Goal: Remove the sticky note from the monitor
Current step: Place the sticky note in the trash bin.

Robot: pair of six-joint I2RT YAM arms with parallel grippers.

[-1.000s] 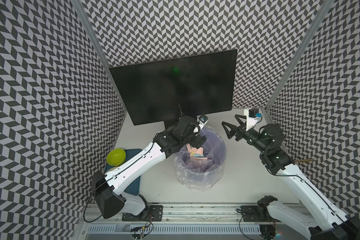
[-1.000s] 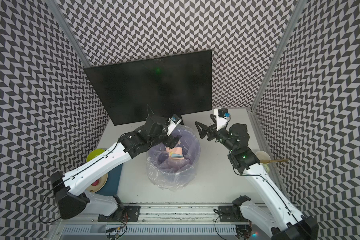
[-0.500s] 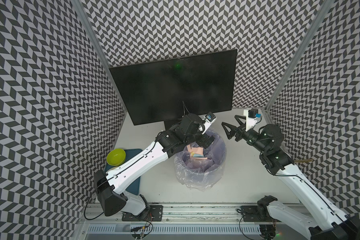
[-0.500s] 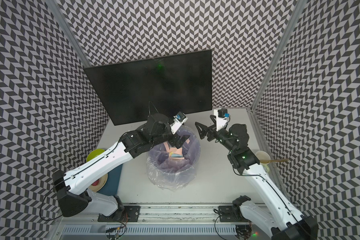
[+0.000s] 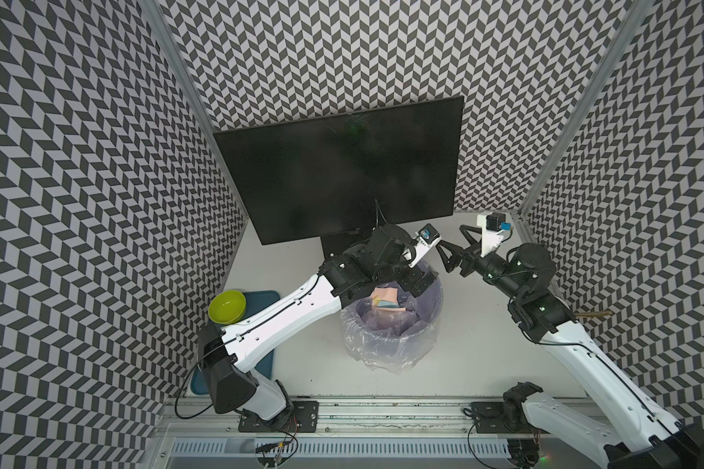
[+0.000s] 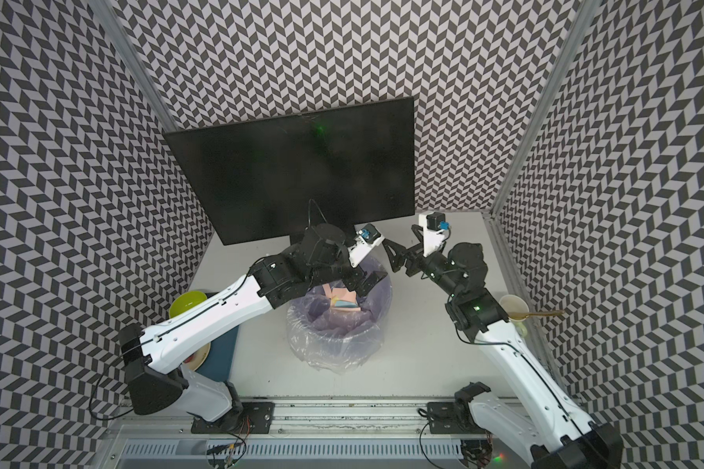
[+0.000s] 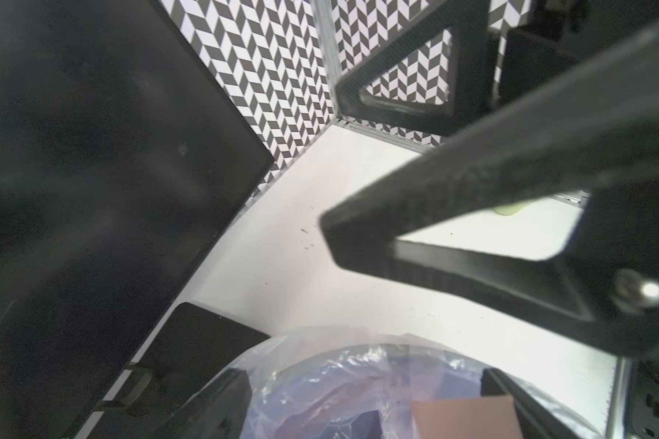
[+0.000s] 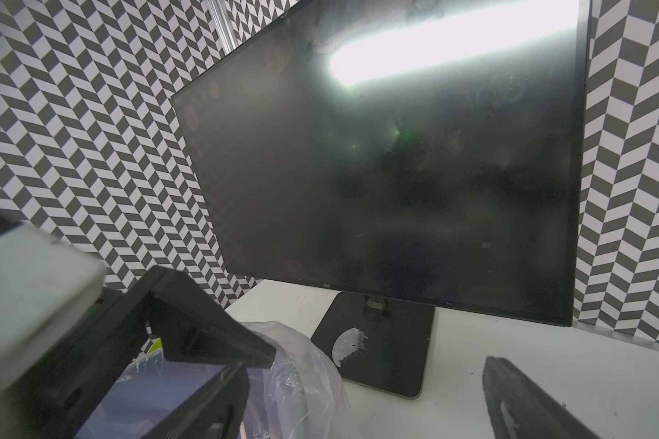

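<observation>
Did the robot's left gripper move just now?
Yes. Judged against the bin, the left gripper has slid sideways over its opening, toward the right gripper.

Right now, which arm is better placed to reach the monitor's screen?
Probably the right. The right gripper is open, free and points toward the monitor; its wrist view shows most of the screen. The left gripper hangs open over the bin.

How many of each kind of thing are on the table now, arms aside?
Monitor: 1
Lined bin: 1
Green bowl: 1
Blue tray: 1
Pale plate, partly hidden: 1
Red thing on the plate: 1
Cup with stick: 1
Sticky notes in the bin: overlapping, cannot count
Total: at least 7, notes aside
</observation>
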